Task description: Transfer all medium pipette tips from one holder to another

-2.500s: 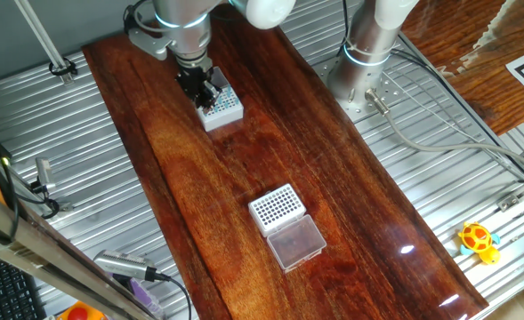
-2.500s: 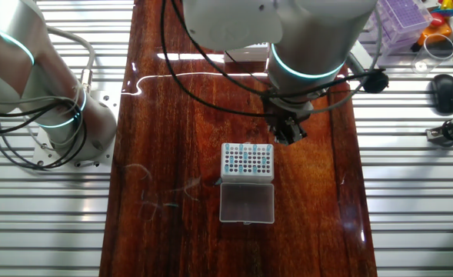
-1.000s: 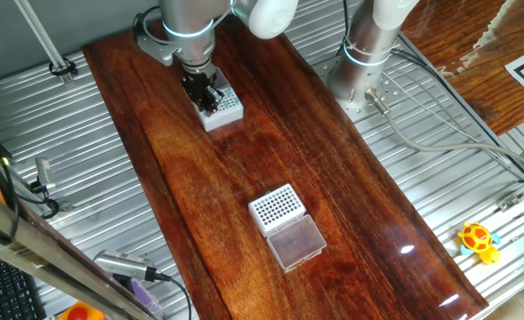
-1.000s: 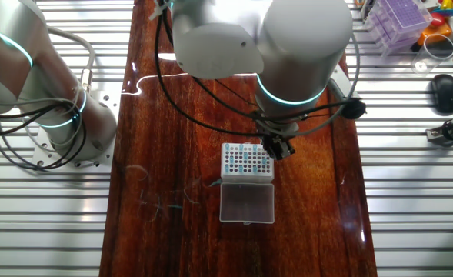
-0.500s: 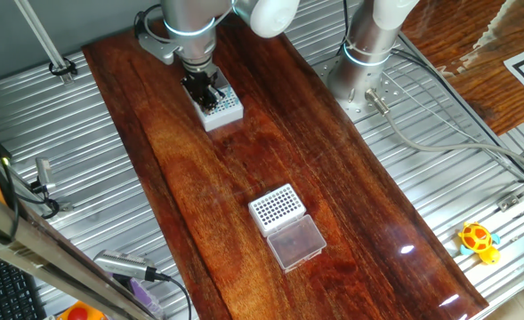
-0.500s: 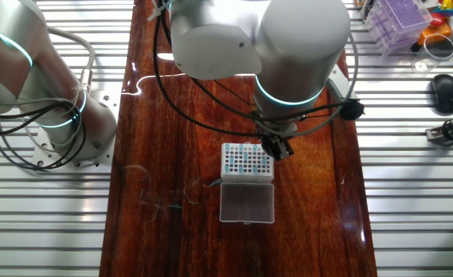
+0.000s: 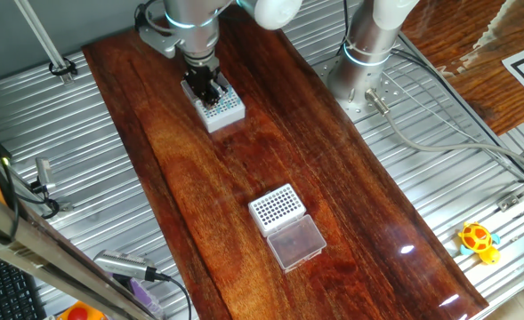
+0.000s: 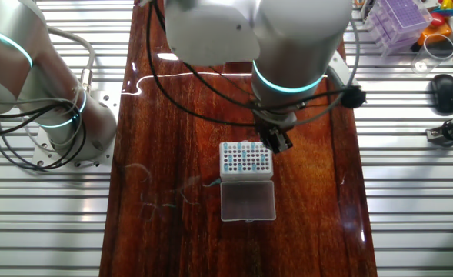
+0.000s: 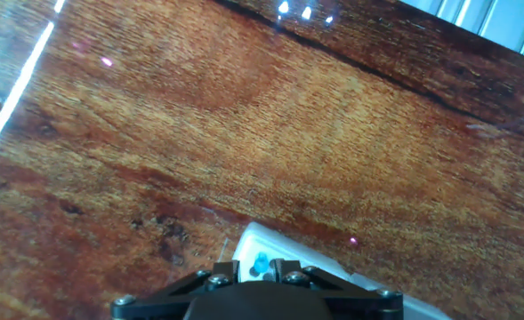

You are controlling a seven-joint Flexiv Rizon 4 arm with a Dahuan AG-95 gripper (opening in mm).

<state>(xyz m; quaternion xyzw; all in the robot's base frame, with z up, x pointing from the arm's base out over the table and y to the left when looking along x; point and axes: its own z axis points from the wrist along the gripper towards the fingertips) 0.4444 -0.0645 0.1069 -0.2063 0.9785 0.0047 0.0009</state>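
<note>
The gripper [image 7: 210,92] is hovering over the white tip rack [image 7: 219,108] [image 8: 247,159] at the table's [image 7: 270,142] 12 o'clock end, its finger opening impossible to judge. Teal pipette tips [image 8: 248,157] are sitting in that rack. At 6 o'clock, well apart, the dark-holed rack [image 7: 276,206] is lying beside its clear lid [image 7: 297,242].

Glossy dark wooden tabletop [image 7: 270,160], ribbed metal bench [image 7: 57,151], lamp glare [image 8: 145,81]
</note>
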